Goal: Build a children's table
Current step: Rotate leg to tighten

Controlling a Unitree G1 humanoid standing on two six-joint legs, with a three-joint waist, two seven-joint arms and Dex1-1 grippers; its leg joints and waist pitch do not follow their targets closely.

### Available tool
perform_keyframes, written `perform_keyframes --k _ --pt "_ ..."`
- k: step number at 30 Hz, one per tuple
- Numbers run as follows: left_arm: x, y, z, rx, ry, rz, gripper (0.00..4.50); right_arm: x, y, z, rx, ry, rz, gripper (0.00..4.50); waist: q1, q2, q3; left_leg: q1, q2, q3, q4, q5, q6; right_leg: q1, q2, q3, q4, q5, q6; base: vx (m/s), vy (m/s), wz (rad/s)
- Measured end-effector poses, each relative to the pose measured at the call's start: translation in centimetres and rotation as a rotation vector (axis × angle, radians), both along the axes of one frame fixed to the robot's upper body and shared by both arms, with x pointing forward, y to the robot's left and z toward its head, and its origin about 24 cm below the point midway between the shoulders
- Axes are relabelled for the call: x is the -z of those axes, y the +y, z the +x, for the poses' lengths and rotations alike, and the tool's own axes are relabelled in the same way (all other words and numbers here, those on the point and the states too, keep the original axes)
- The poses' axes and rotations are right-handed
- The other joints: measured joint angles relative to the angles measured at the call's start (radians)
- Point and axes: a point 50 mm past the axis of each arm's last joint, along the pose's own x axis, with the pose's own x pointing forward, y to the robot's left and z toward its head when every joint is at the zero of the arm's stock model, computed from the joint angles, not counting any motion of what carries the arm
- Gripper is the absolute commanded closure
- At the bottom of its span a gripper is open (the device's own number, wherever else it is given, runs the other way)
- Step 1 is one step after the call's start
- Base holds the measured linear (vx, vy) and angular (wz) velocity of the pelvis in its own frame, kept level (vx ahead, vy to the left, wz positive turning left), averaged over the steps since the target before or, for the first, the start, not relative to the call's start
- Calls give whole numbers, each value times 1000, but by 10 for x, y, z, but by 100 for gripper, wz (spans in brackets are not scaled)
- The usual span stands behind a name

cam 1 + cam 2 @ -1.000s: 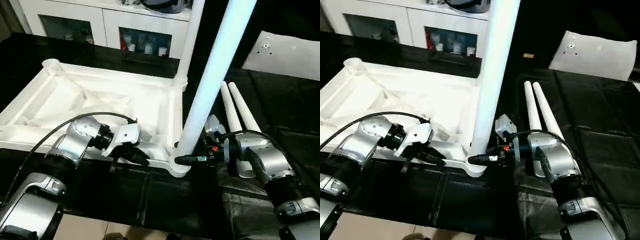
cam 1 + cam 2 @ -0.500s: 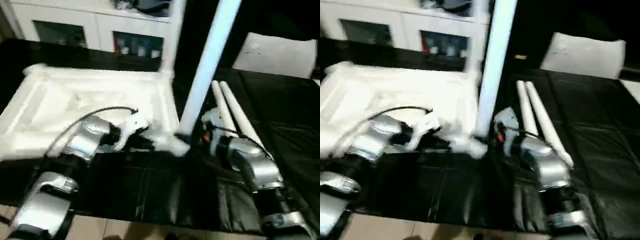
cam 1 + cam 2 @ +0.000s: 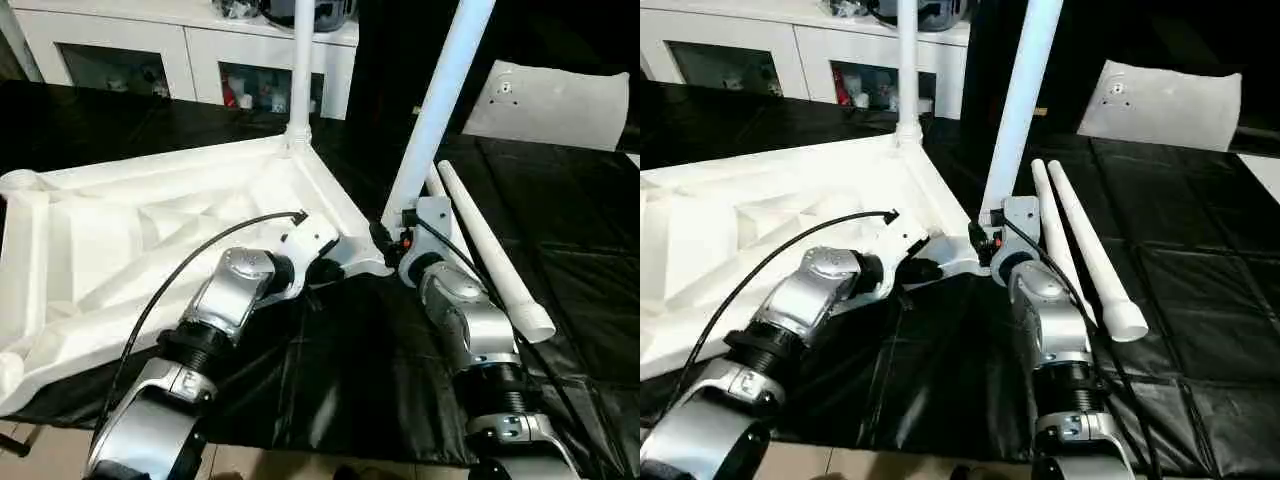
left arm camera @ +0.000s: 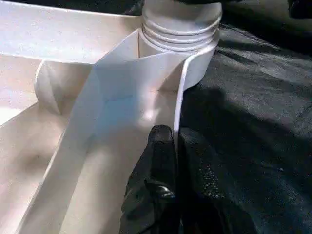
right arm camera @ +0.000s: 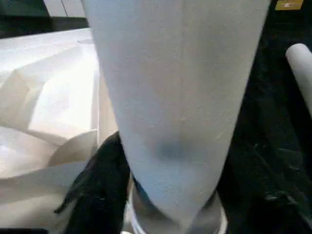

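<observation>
The children's table top [image 3: 130, 230] lies upside down on the black cover, ribbed underside up. One white leg [image 3: 301, 70] stands in its far corner socket. A second leg [image 3: 440, 110] rises tilted from the near right corner socket [image 4: 180, 24]. My left gripper [image 3: 325, 270] is shut on the thin rim wall just beside that socket; in the left wrist view its fingers [image 4: 161, 161] pinch the wall. My right gripper [image 3: 388, 238] is closed around the base of the tilted leg [image 5: 175, 97], a dark finger on either side. Two loose legs [image 3: 490, 250] lie to the right.
A white cabinet with glass doors [image 3: 190, 50] stands behind the table. A flat white panel [image 3: 555, 100] leans at the back right. The black cover [image 3: 350, 370] runs to the table's front edge, with pale floor below it.
The table top has turned, its left end swinging toward me and the gripped corner moving away. The left gripper kept its hold; the right one has just closed on the tilted leg. The camera also shifted.
</observation>
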Motion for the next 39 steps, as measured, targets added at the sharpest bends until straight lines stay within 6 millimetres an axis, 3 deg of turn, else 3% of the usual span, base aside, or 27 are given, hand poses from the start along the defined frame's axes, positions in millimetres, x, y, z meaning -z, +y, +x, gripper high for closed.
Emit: perform_keyframes --k 5,9,12,17,20,26,28,31,34,37,39 --pt "-2 1 2 -30 -40 8 450 -1 3 -4 -2 -28 11 118 -2 0 0 0 1 0 -6 2 3 -4 1 0 4 1 -1 0 0 0" --pt "-7 4 8 -75 -103 19 450 2 12 -16 -79 -50 33 82 -9 -1 1 -11 1 0 -6 2 3 -18 1 0 12 2 -1 0 0 0" --pt "-8 1 9 -62 -122 6 450 0 19 -30 -199 -81 62 49 2 -2 1 -13 2 0 -7 1 4 -22 1 0 18 -1 -7 0 0 0" --pt "-7 0 11 -71 -132 -68 450 -15 -6 -45 -218 -180 27 5 9 -2 1 -18 2 0 0 0 6 -25 1 0 19 0 -7 0 0 0" --pt "-16 -1 14 -110 -161 -200 395 -13 -15 -52 -180 -179 52 0 7 -3 1 -23 4 0 5 0 6 -27 2 0 19 3 -9 0 0 0" --pt "-43 2 17 -129 -247 -338 353 -19 -18 -52 -108 -189 60 0 7 -4 1 -22 5 0 8 3 1 -26 3 -1 18 5 -4 0 0 0" --pt "-47 14 18 -172 -276 -329 353 -16 -20 -53 -100 -171 43 0 5 -3 1 -22 6 0 8 4 0 -26 3 -1 19 6 -4 0 0 0" --pt "-49 53 19 -296 -324 -257 320 -5 -16 -58 -144 -108 -24 0 1 -3 1 -22 7 0 8 4 0 -26 4 -1 19 7 -5 0 0 0" --pt "-54 101 18 -450 -364 -138 320 3 -8 -62 -199 -60 -83 0 0 -3 1 -23 8 -1 8 4 -1 -27 6 -1 19 8 -6 0 0 0" --pt "-64 159 8 -595 -401 64 353 8 6 -63 -241 -30 -98 0 -5 -3 1 -24 9 -1 8 4 -1 -28 6 -1 19 9 -8 0 0 0" --pt "-73 193 -1 -695 -417 156 368 17 5 -64 -236 16 -114 0 2 -4 1 -24 9 0 9 4 -1 -27 6 -1 19 9 -9 0 0 0"
